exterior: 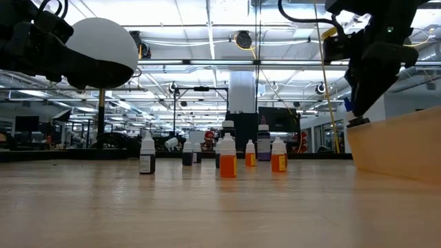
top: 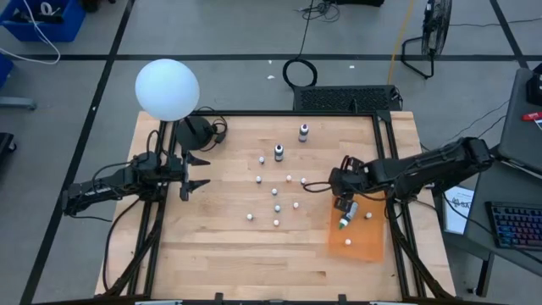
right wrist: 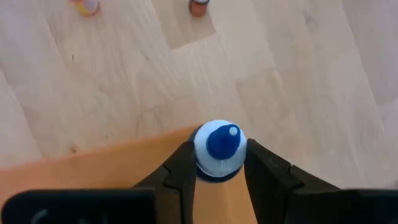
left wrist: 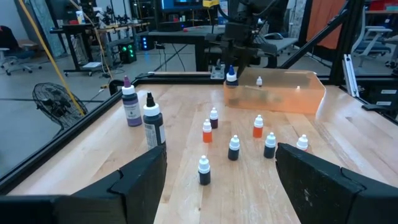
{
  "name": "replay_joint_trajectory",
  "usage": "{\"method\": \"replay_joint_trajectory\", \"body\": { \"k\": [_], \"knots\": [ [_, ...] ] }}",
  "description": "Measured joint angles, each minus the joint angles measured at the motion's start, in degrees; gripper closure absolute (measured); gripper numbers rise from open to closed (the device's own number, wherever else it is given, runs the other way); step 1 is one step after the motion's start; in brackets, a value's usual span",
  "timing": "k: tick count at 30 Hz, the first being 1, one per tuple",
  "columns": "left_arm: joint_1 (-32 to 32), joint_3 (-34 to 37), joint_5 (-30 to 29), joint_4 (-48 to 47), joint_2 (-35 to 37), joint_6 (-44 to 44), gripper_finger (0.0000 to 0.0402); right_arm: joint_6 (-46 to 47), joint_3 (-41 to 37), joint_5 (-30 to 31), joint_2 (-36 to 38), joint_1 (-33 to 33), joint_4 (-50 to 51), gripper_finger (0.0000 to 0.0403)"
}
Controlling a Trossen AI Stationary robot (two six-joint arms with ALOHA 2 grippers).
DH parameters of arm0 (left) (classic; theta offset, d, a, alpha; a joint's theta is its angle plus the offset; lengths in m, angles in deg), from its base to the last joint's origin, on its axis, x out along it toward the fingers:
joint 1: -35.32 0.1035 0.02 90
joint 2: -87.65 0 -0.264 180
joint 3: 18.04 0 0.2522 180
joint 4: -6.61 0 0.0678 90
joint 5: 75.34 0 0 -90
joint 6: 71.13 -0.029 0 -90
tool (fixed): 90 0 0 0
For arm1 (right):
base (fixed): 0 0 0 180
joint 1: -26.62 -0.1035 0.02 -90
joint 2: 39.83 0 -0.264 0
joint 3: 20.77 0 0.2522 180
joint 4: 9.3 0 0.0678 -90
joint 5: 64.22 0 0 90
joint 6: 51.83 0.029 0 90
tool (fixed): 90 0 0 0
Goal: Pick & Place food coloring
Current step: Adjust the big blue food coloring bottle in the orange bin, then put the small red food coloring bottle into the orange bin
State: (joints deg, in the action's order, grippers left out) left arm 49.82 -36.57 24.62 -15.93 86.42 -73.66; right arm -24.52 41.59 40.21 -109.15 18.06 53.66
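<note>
Right end effector (right wrist: 216,163) clamped on blue-capped bottle (right wrist: 217,148) over orange tray (top: 360,237); early release risks toppling.

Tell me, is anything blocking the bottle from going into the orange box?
Nothing visible. The right gripper holds the blue-topped bottle in its jaws right at the orange box's edge. A few small bottles show near it.
</note>
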Motion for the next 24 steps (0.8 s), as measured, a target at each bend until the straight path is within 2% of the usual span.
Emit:
{"method": "replay_joint_trajectory", "body": {
  "k": [5,12,16,24],
  "knots": [
    [-0.02,0.02,0.02,0.00,0.02,0.00,0.0103,1.20,-1.88,0.48,0.12,0.02,-1.97,0.0298],
    [-0.02,0.00,0.02,0.00,0.02,0.00,0.0103,2.08,-2.49,-2.29,0.42,-0.15,-1.68,0.0220],
    [-0.01,0.01,0.02,-0.01,0.00,0.00,0.0103,2.11,-2.49,-3.42,1.51,-0.06,-2.72,0.0193],
    [-0.01,0.02,0.01,0.00,0.00,0.00,0.0103,1.68,-2.47,-2.33,5.12,-0.04,-5.18,0.0182]
  ]
}}
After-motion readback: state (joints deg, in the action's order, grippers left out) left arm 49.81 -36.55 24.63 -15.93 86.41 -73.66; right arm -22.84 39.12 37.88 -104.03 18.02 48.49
